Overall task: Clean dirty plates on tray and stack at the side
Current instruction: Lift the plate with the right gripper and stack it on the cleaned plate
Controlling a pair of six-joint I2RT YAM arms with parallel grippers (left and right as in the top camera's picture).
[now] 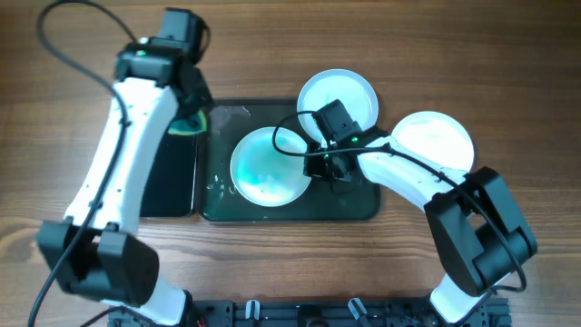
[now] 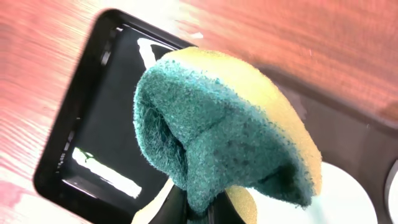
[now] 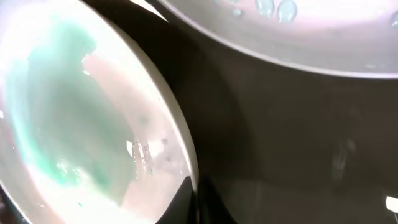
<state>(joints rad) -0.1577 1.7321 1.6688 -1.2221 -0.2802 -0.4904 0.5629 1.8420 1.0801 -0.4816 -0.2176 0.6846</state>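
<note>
1. A smeared plate lies inside the tray, left of the tray's middle, with a teal streak across its centre.
2. An upper plate sits at the tray's far right corner and overlaps the far rim. Its inside looks white with blue-green drops on it.
3. A right plate rests on the brown worktop, beside the tray's right end and partly under the right arm.
4. The right gripper is low over the tray at the smeared plate's right rim. The right wrist view shows one dark fingertip against that rim, and the jaws are closed.
5. The left gripper hangs over the far end of a narrow black tray, which lies just beside the big tray's left edge.
6. Its jaws are clamped on a sponge, green scouring face outward, yellow foam behind, folded where it is pinched.
</note>
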